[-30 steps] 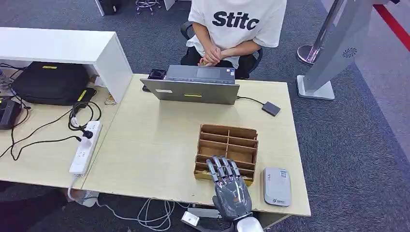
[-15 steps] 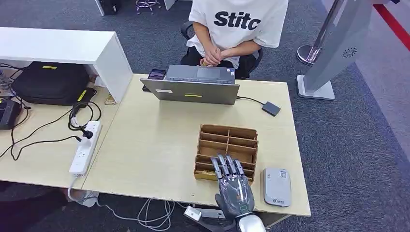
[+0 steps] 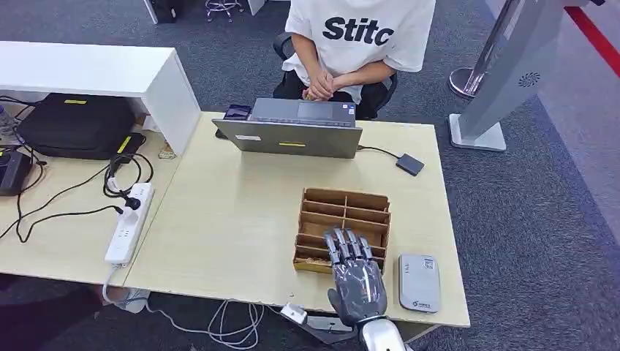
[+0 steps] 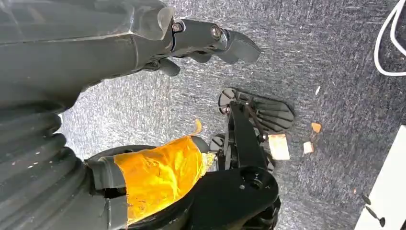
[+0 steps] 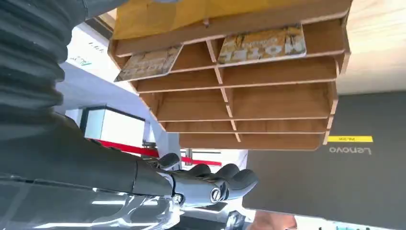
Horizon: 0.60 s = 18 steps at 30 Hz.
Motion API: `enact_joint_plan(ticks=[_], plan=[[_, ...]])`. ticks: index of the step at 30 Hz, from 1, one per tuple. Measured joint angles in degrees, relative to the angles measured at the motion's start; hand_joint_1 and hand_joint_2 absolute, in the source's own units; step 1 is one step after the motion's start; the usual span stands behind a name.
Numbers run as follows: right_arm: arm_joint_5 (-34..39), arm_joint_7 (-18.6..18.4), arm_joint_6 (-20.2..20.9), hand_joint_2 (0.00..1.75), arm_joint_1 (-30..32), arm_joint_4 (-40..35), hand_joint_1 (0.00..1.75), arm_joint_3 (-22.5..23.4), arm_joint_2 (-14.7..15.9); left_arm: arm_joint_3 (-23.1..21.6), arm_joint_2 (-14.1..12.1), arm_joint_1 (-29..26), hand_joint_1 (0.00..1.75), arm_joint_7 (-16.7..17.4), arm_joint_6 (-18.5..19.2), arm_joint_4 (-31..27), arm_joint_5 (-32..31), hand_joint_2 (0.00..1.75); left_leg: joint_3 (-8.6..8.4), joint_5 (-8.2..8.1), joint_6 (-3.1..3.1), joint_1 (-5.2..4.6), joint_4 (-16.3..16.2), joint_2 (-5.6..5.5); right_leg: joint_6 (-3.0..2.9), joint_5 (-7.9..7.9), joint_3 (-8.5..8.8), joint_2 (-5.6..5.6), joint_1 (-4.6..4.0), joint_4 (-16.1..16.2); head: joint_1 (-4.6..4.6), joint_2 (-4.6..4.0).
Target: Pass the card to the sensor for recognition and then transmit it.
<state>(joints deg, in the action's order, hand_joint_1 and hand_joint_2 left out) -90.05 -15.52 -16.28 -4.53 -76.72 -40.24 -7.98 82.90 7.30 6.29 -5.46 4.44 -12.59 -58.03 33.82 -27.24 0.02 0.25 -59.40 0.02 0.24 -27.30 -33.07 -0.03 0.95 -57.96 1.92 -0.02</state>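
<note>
The right hand (image 3: 356, 274), fingers apart and empty, hovers over the wooden card rack (image 3: 343, 210) on the desk (image 3: 234, 219). Two cards (image 5: 262, 44) lie in its nearest row; lower fingertips onto one, probably the nearer, and pinch its edge.

The right hand (image 3: 357, 274) hides the right part of the wooden rack's (image 3: 343, 219) near compartments, the card there unseen from above.

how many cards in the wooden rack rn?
2, both in the wooden rack's row nearest the robot: one card in one slot, another card beside it. The robot hand may hide more.
</note>
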Motion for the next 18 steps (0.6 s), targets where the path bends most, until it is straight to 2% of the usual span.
enact_joint_plan(ticks=[9, 16, 18], plan=[[-0.07, 0.13, 0.96, 1.75, 0.24, -0.41, 0.00, 0.90, -0.39, 0.04, 0.13, 0.01, 0.00, 0.00, -0.18, 0.00, 0.31, 1.75, 0.00, 0.00, 0.00, 0.00, 0.00, 0.00, 0.00, 0.00, 0.00, 0.00, 0.00, 0.00, 0.00, 0.00], [0.15, -2.19, 1.62, 1.75, 0.07, -0.68, 0.00, 0.94, -0.57, 0.39, 0.37, 0.07, 0.00, 0.15, -0.52, 0.00, 0.46, 1.75, -0.04, 0.00, 0.00, 0.00, -0.01, 0.01, 0.00, 0.00, -0.05, 0.01, 0.00, 0.01, 0.00, 0.00], [4.84, -4.66, -3.54, 1.75, -0.05, 0.79, 0.00, 3.18, 2.12, -0.42, -0.20, -0.02, 0.00, -0.04, 1.36, 0.00, -4.01, 1.75, -0.04, 0.00, 0.01, -0.03, -0.01, -0.03, 0.01, 0.00, 0.00, -0.05, 0.03, 0.03, 0.11, 0.00]])
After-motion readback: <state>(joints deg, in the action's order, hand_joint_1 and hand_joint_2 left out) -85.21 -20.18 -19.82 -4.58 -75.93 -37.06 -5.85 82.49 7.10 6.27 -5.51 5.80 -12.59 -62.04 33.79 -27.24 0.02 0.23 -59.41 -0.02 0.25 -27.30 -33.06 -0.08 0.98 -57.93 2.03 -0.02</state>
